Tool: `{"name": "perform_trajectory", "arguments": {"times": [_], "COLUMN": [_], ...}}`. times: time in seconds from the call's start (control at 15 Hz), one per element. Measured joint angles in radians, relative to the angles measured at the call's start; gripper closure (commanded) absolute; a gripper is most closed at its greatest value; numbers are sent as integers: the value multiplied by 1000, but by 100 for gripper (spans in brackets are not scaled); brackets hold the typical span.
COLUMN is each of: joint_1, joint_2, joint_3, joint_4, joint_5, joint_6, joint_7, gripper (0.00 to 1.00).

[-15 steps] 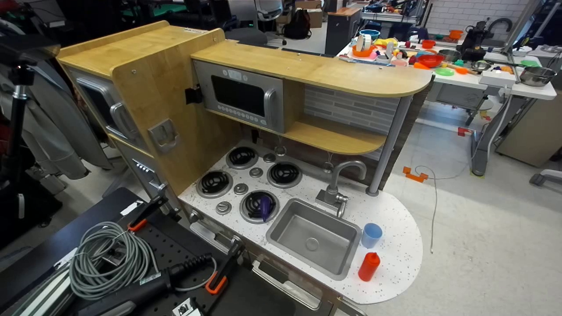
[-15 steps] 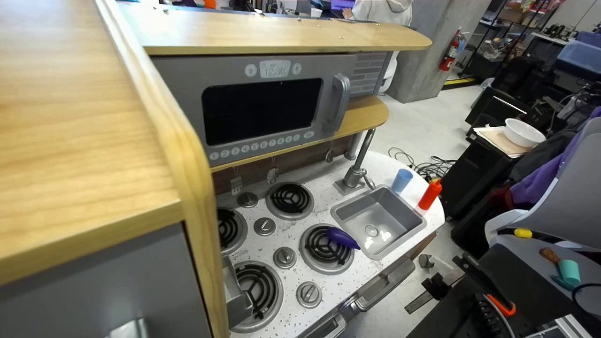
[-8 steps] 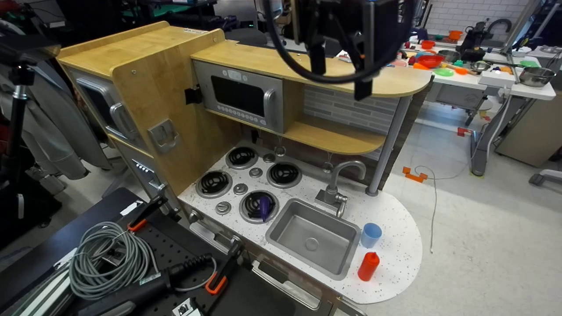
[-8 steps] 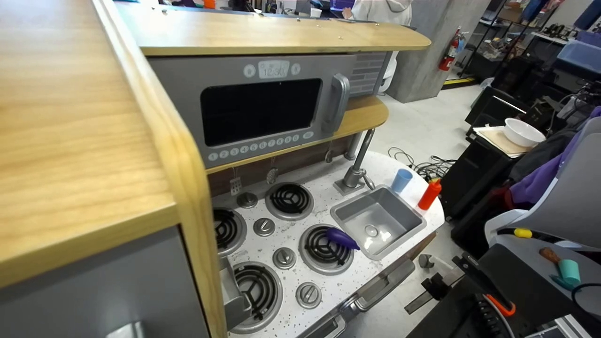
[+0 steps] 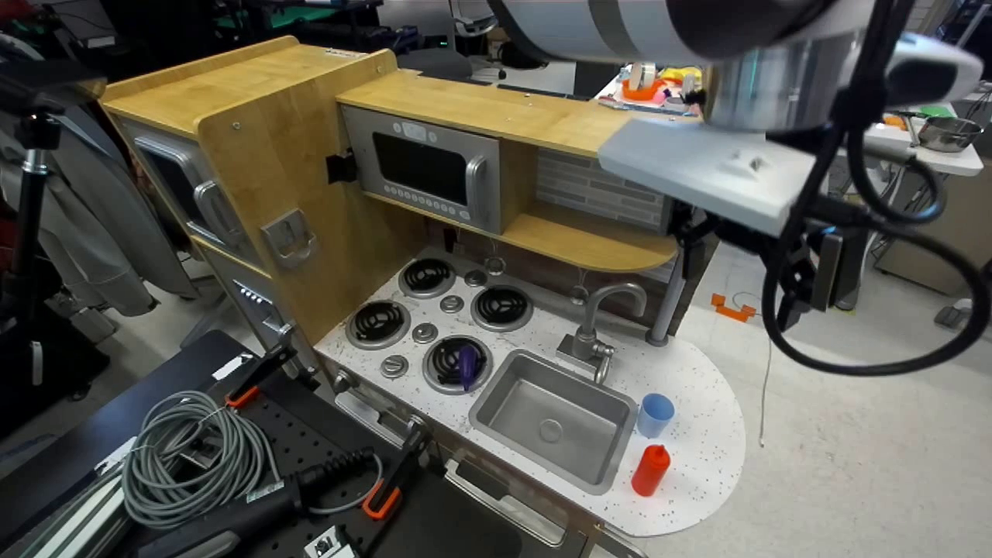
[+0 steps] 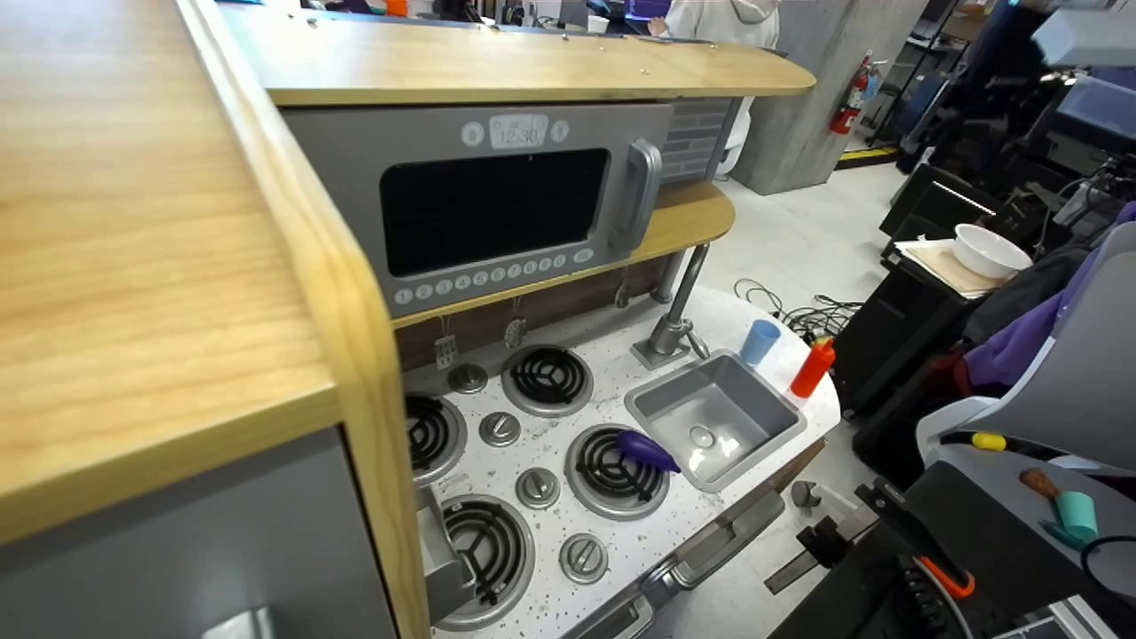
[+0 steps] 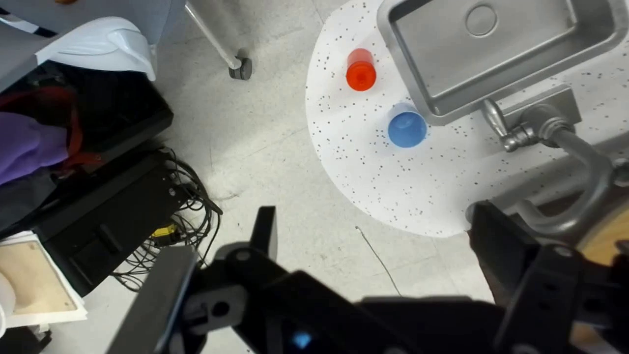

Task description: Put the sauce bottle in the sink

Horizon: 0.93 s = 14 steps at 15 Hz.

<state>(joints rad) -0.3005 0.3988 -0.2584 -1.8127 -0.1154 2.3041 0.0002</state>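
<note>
The red sauce bottle stands upright on the white counter beside the sink, near the counter's rounded end. The bottle and sink also show in an exterior view. In the wrist view the bottle is seen from above, left of the sink. My gripper is high above and beyond the counter's rounded end, apart from the bottle. In the wrist view its fingers are wide apart and the gripper is empty, with floor and counter edge between them.
A blue cup stands right by the bottle and the sink's corner. The faucet rises behind the sink. A grey post and wooden shelf are near the gripper. A purple eggplant lies on a burner.
The arm was out of view a second ago. It entered at the top of an exterior view and has come lower and to the right there. Bottle, cup and eggplant have not moved.
</note>
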Motion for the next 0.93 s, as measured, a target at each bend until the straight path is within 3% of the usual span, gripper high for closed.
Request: {"name": "perform_trajectory", "arguments": {"times": [0.33,0.67,0.93], "joint_1": [-39,-64,-80], "joint_2": [225,348,434], "joint_3": [7,7,10], "joint_4": [110,155,175], "joint_5": [1,-2,-15], "joint_6": [23,40,139], "joint_7": [-88,-192,-258], "gripper": [0,0,0]}}
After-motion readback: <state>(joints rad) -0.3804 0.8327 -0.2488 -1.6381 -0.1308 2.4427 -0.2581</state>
